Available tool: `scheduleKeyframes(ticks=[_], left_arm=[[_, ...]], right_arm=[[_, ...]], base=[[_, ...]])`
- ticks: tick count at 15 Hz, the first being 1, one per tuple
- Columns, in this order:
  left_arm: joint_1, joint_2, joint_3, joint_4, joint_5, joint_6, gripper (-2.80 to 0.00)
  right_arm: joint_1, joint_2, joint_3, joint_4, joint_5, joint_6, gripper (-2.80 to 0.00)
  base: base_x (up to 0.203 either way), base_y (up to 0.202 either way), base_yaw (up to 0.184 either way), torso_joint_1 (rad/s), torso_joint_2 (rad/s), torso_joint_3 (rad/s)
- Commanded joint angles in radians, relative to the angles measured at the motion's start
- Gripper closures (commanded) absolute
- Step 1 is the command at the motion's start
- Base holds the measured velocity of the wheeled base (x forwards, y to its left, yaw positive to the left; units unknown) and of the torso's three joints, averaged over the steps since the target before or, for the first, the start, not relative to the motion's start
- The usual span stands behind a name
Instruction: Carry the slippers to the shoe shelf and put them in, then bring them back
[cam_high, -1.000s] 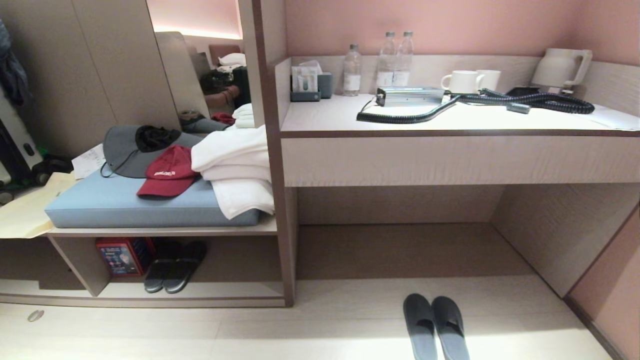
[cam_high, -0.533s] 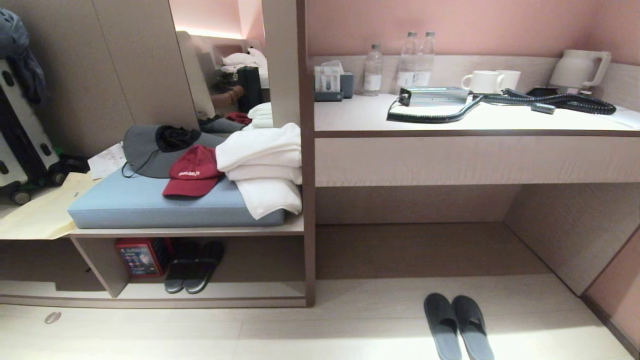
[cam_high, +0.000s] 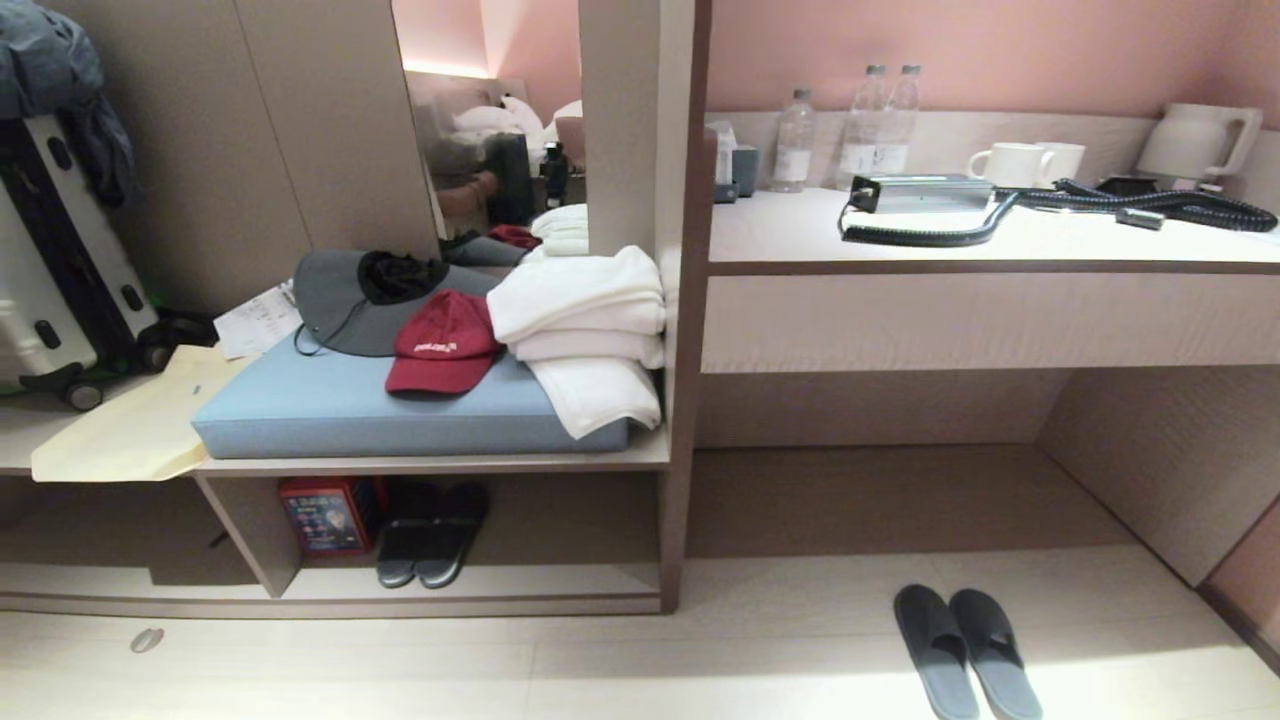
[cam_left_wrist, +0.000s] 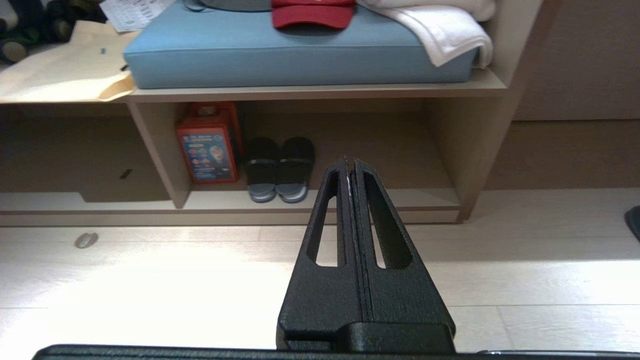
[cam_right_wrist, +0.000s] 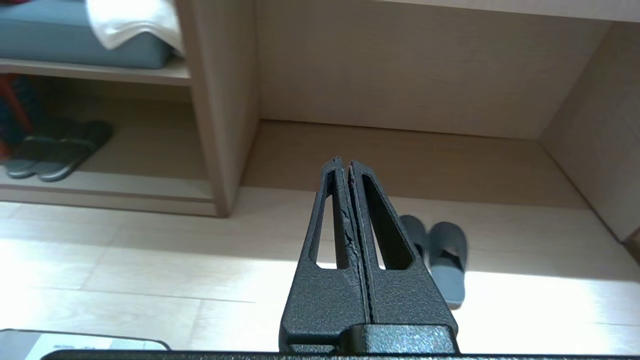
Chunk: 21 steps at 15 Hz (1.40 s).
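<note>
The slippers (cam_high: 965, 650), a plain dark charcoal pair with blue-grey soles, lie side by side on the pale floor in front of the desk recess. In the right wrist view the slippers (cam_right_wrist: 447, 255) lie just beyond and beside my right gripper (cam_right_wrist: 345, 162), which is shut and empty above the floor. The shoe shelf (cam_high: 560, 585) is the low open cubby under the cushioned bench, to the left of the slippers. My left gripper (cam_left_wrist: 348, 162) is shut and empty, pointing at the shoe shelf (cam_left_wrist: 410, 197) from some way off. Neither arm shows in the head view.
Inside the cubby stand another dark pair of sandals (cam_high: 432, 535) and a red box (cam_high: 325, 515) next to the upright divider (cam_high: 250, 530). Above lie a blue cushion (cam_high: 400, 415), a red cap (cam_high: 440, 340) and white towels (cam_high: 590, 330). A suitcase (cam_high: 55, 270) stands at the left.
The whole head picture has shifted to the right, so the camera has swung or driven leftward. The slippers and the shelf contents keep their places; both grippers have moved level.
</note>
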<state>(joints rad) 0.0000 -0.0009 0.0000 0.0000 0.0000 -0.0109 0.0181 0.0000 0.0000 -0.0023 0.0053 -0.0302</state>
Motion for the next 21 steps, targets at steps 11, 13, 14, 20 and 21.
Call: scheduleKeyframes(ticks=[11,13,14,20,21], left_arm=[[0.002,0.001,0.000,0.000,0.000,0.002,0.00],[0.000,0.001,0.000,0.000,0.000,0.002,0.00],[0.000,0.001,0.000,0.000,0.000,0.002,0.00],[0.000,0.001,0.000,0.000,0.000,0.002,0.00],[0.002,0.001,0.000,0.000,0.000,0.002,0.00]], right_arm=[[0.000,0.002,0.000,-0.001,0.001,0.000,0.00],[0.000,0.002,0.000,-0.001,0.001,0.000,0.00],[0.000,0.002,0.000,-0.001,0.001,-0.001,0.00],[0.000,0.002,0.000,-0.001,0.001,-0.002,0.00],[0.000,0.002,0.000,-0.001,0.001,-0.001,0.00]], base=[[-0.027,0.091,-0.001,0.002,0.00,0.002],[-0.200,0.000,0.002,0.002,0.00,0.002],[-0.200,0.000,0.002,0.006,0.00,0.001],[-0.197,0.000,0.000,0.003,0.00,0.005],[-0.195,0.000,0.001,0.004,0.00,0.007]])
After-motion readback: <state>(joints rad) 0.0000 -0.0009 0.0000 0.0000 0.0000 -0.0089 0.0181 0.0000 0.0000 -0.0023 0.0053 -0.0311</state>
